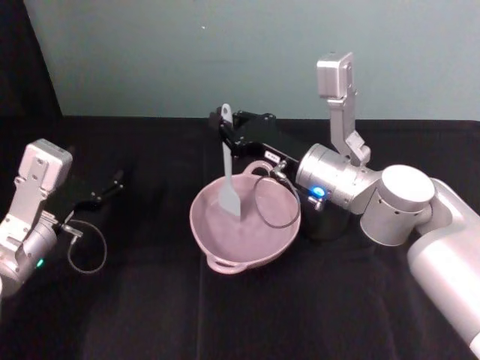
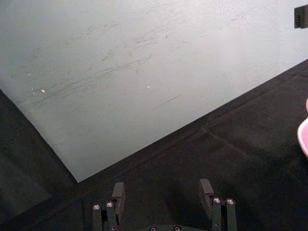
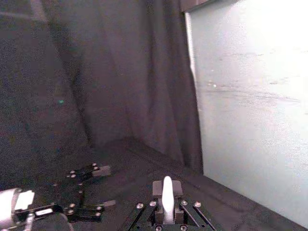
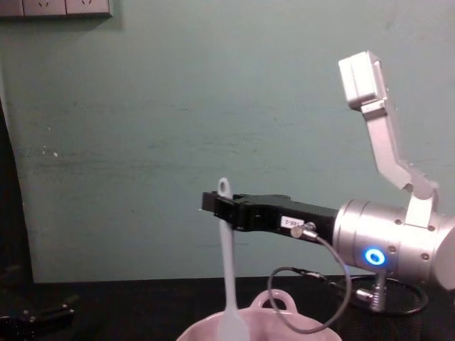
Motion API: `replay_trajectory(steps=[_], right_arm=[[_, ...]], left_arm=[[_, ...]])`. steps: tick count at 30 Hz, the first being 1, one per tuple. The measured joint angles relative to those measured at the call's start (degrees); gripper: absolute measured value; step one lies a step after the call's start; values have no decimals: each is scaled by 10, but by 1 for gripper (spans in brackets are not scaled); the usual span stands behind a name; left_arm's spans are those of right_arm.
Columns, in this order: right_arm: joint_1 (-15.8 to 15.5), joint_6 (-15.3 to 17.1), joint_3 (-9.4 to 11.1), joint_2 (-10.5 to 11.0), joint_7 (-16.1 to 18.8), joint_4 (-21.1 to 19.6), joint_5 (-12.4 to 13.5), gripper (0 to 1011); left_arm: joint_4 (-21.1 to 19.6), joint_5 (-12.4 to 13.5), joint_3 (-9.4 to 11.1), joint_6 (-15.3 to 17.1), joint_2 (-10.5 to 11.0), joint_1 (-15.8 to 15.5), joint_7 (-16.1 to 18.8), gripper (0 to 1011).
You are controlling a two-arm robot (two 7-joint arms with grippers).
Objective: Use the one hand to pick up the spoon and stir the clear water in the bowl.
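Spoon axis: long white spatula-like spoon [image 1: 227,174] hung near vertical, hole end at 12 o'clock, flat blade at 6, down inside the pale pink glossy bowl [image 1: 196,225]. Right slim black flat pincer [image 1: 225,135] was clamped on the handle just below the hole, reaching in from 3 o'clock over the bowl's far rim. Blade sat toward the bowl's 11 o'clock side. My read: it reached the clear water [image 1: 244,232], but the surface was too faint to confirm. Next move as I judged it: circular sweep, handle upright, blade off the rim. Left black pincer [image 1: 112,186] sat parked at the bowl's 9 o'clock, well apart, above the black-draped table [image 1: 150,315], fingers spread, holding nothing. Small white label [image 4: 291,222] on the right pincer: print unreadable. No other writing seen.
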Motion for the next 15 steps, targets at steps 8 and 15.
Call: replay_trajectory(steps=[8, 15], right_arm=[[-8, 2, 20, 21, -5, -16, 3, 118], [-34, 8, 33, 44, -11, -53, 10, 118]], left_arm=[[0, 0, 0, 0, 0, 0, 0, 1011], [0, 0, 0, 0, 0, 0, 0, 1011]])
